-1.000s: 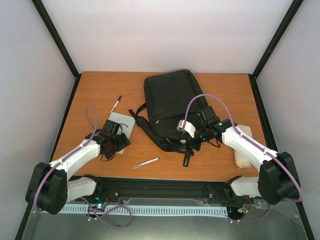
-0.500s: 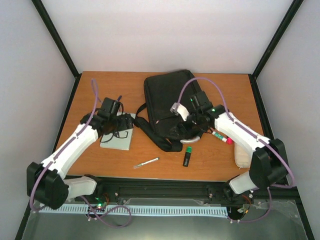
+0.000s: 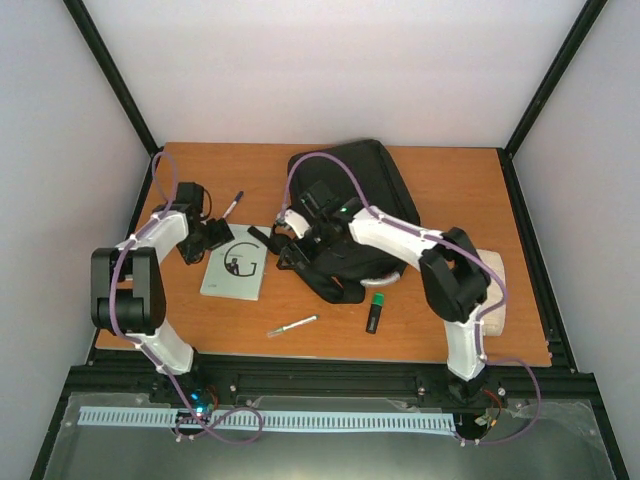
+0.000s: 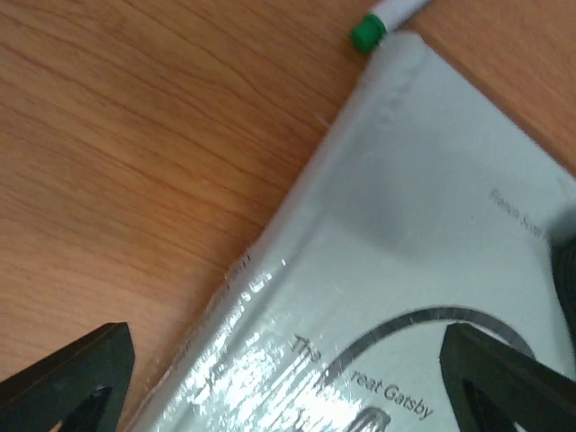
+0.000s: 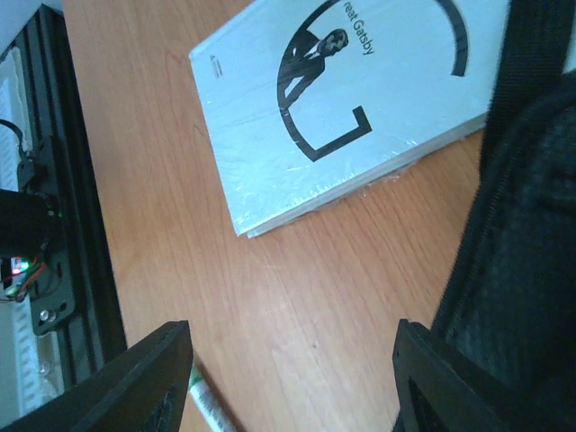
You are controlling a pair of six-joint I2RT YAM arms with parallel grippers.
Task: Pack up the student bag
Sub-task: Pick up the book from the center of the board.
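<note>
The left tool (image 4: pixel 283 360) is wide apart over the edge of the book (image 4: pixel 423 207), likely to grab it. The right tool (image 5: pixel 292 360) is apart too, beside the black bag (image 5: pixel 522 225), maybe to open it. The bag lies on the surface (image 3: pixel 450 190). The right arm stretches across it.

The left end effector (image 4: pixel 288 387) points downward with its jaws spread wide. The right end effector (image 5: pixel 292 382) reaches far leftward, jaws apart.
</note>
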